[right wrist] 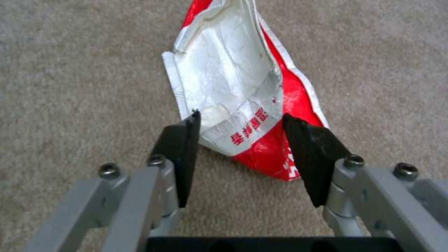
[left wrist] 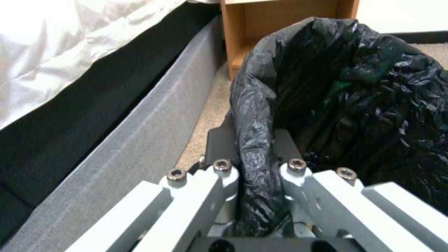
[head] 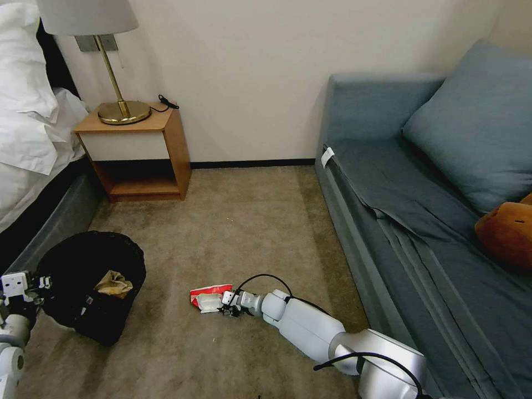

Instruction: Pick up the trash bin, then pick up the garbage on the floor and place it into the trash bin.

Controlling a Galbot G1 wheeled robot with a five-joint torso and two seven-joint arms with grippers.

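Now, open right gripper (right wrist: 240, 129) astride red-and-white wrapper (right wrist: 243, 87) edge.

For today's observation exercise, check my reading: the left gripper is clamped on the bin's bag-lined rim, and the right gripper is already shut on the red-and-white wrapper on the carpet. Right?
One detail is wrong. The right gripper is open: in the right wrist view its fingers straddle the red-and-white wrapper without closing on it. The left gripper is indeed clamped on the bin's bag-lined rim.
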